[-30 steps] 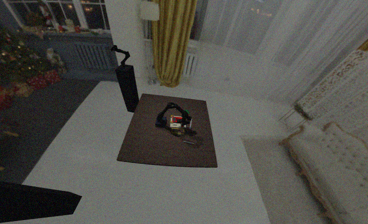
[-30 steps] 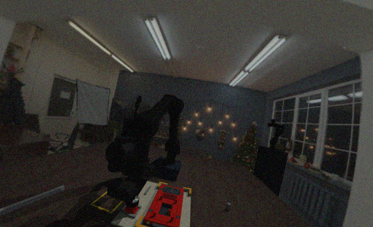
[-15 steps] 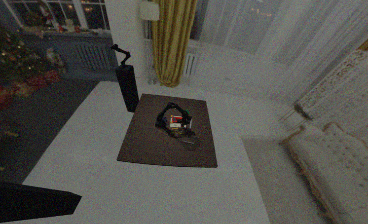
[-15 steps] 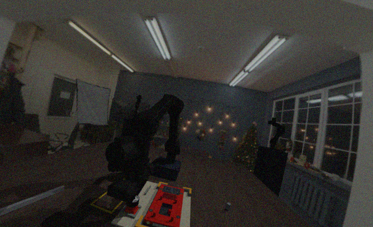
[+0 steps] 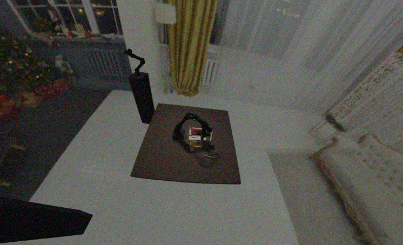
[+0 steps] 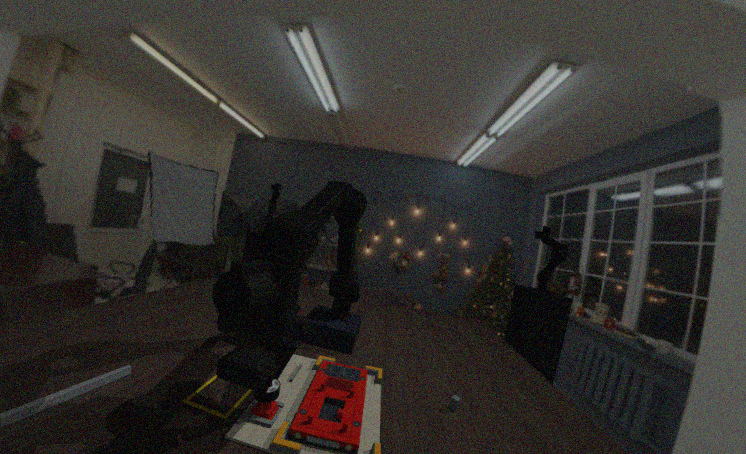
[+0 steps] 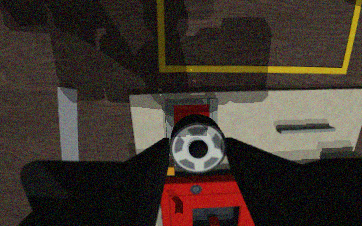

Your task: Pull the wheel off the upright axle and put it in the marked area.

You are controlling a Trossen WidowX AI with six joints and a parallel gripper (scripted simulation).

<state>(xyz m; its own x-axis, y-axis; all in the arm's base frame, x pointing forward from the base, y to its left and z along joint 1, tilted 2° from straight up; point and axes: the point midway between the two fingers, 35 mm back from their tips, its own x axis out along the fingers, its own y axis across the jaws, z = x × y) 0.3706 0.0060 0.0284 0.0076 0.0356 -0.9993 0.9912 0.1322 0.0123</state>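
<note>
We have our black fingers clamped on the grey-spoked black wheel (image 7: 197, 148) at frame centre, seemingly over its red mount. Next we carry it to the yellow-outlined rectangle (image 7: 261, 69) at upper frame.

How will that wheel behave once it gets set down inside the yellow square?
The wheel is round with a dark tyre, so on its edge it would probably roll; laid flat it should stay. It looks stiff: the gripper clamps it without visible squashing. The tyre probably resists slipping.
</note>
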